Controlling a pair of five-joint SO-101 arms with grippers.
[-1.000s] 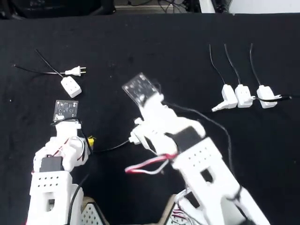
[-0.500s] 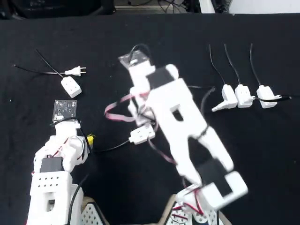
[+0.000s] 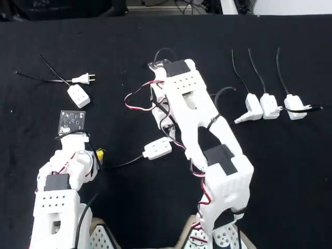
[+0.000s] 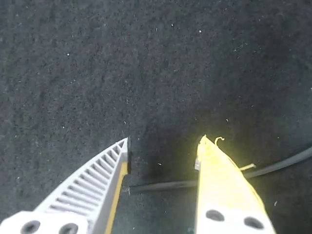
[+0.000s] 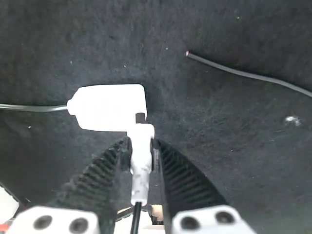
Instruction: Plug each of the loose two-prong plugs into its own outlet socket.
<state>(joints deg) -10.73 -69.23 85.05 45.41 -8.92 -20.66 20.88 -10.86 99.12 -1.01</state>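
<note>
Clamping tight on the white two-prong plug [image 5: 141,158], the right gripper [image 5: 141,142] holds the plug's nose against a white socket block [image 5: 108,107]. A short dark stub shows between them, can't tell if seated. High view hides that contact under the arm, but shows a second plug [image 3: 83,79] loose on the black mat [image 3: 129,41], just beside a small socket [image 3: 78,95] at far left. Left gripper [image 4: 163,141] is spread wide, straddling a black cable [image 4: 161,185].
</note>
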